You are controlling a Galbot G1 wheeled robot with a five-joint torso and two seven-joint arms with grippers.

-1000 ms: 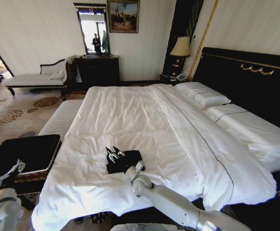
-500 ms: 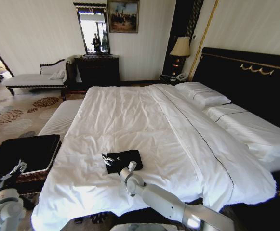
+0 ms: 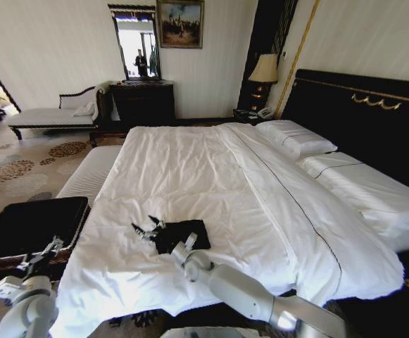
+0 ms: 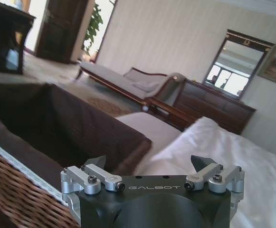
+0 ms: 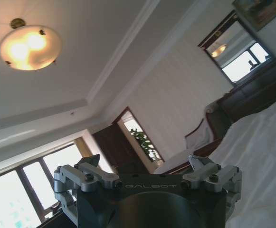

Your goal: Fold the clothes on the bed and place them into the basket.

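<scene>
Grasping step next: folded black T-shirt [image 3: 183,235] lies on bed [image 3: 211,176] near its foot edge. Right gripper [image 3: 146,229], jaws spread, empty, sits at shirt's 9 o'clock. Left gripper [image 3: 41,255], open, empty, hovers by basket [image 3: 28,225]. Pinch every layer for a clean lift.

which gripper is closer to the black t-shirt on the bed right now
The right. The right gripper sits open at the edge of the folded black T-shirt. The left gripper, also open, is off the bed, beside the basket.
</scene>
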